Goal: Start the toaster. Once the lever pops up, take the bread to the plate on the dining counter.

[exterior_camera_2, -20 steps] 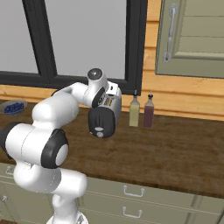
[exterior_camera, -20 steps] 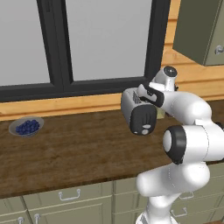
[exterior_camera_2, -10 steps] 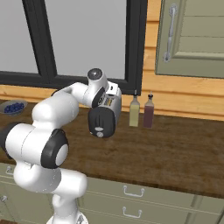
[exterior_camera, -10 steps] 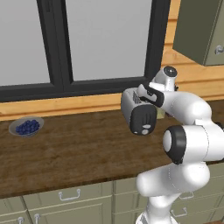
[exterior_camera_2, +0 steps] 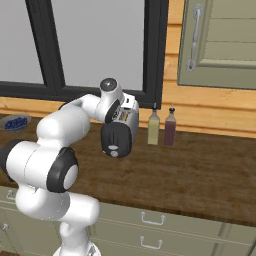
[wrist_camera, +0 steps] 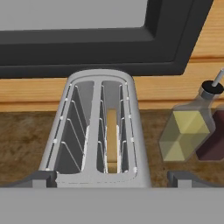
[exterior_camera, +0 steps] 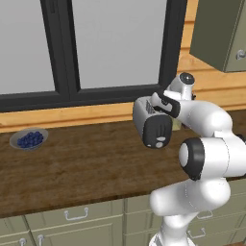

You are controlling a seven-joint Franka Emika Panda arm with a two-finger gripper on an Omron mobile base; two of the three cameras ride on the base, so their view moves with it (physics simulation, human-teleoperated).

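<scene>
The toaster (exterior_camera: 153, 126) stands on the brown wood surface (exterior_camera: 86, 166) below the window, dark end panel with the controls turned toward the robot. The pincer (wrist_camera: 112, 177) hangs right above it, tilted, looking forward and down at the slots; its two tips stand wide apart, one at each lower corner of the hand view, on either side of the near end of the toaster, holding nothing. The slots' long axis runs away from the pincer toward the window wall, and the jaw line lies across that axis. The bread (wrist_camera: 112, 140) sits on edge in the right-hand slot of the hand view, low in the wire cage, toward the near end. The lever is not in sight in the hand view, so I judge it to be on the dark end panel, just under and toward the robot from the pincer; the start push likely calls for the hand to come back a little and down over that end. The base views give what the hand view lacks: the end panel with its small light knobs (exterior_camera_2: 116, 145), and the arm folded over the toaster top. The right base view shows two bottles (exterior_camera_2: 161, 127) just beside the toaster; the hand view shows the yellow one close up. The left base view shows a bowl of blueberries (exterior_camera: 30, 139) well apart to the left.
</scene>
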